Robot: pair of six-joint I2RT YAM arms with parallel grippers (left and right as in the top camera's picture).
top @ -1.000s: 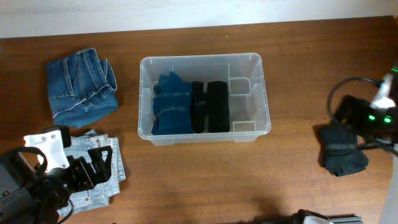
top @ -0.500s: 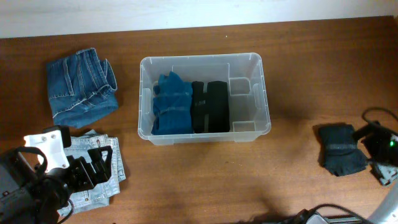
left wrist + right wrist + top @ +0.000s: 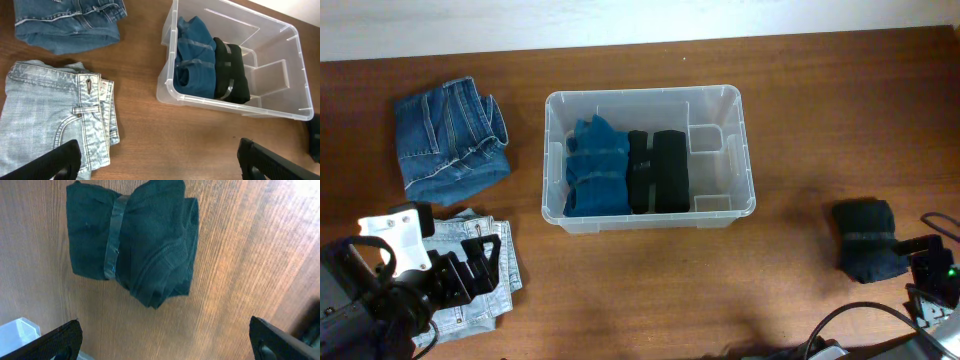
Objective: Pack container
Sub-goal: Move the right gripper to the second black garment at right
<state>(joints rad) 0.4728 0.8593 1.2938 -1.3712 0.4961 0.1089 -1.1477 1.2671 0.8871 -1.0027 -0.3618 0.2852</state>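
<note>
At the near left edge the left claw point(image 3: 159, 160) is spread wide and pinches nothing. 1 finger is over the folded light-blue jeans point(image 3: 50, 125) and the other is over bare wooden surface point(image 3: 650, 290).

At the near right, the right claw point(image 3: 165, 330) is likewise spread apart with nothing in it. It is just short of a dark rolled garment point(image 3: 132, 240) with a grey band round it, which lies on the wood well apart from the tub.

Farther back, mid-surface, stands the clear container point(image 3: 746, 150), upright. It holds a blue folded garment point(image 3: 595, 168) at its left and a black bundle point(image 3: 657, 172) touching it on the right.

Dark denim jeans point(image 3: 450, 140) lie folded at the far left.
</note>
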